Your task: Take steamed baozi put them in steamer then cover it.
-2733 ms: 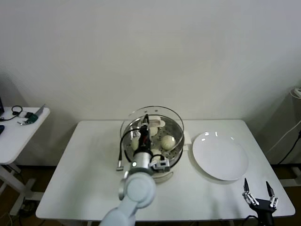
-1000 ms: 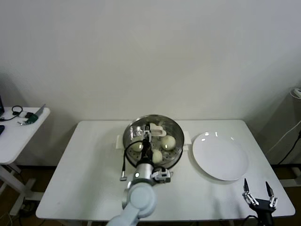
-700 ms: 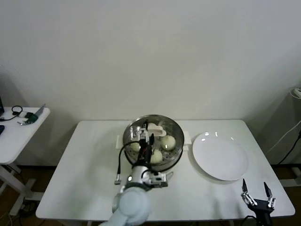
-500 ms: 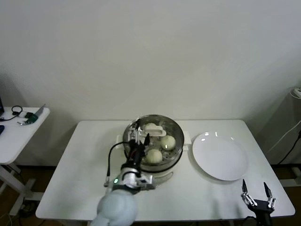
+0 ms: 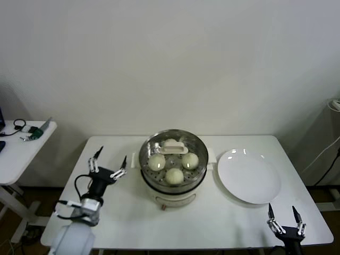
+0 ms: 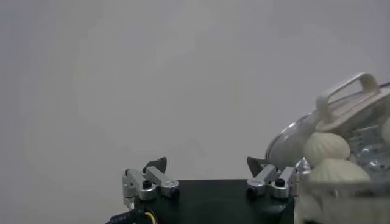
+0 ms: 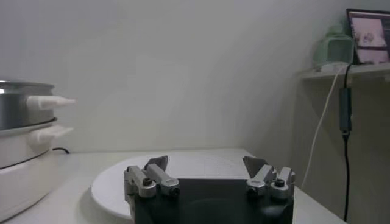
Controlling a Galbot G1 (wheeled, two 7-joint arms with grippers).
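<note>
Four steamed baozi [image 5: 174, 176] sit in one lidded steamer [image 5: 172, 183]; left claw [image 5: 108, 165] and right claw [image 5: 284, 218] both open

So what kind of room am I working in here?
Probably a lab or test room, not a kitchen: a bare white wall, a plain white table with a steamer and plate, and a side table with small tools.

Bare table [image 5: 223, 223] around steamer [image 5: 172, 175] and plate [image 5: 248, 176].
</note>
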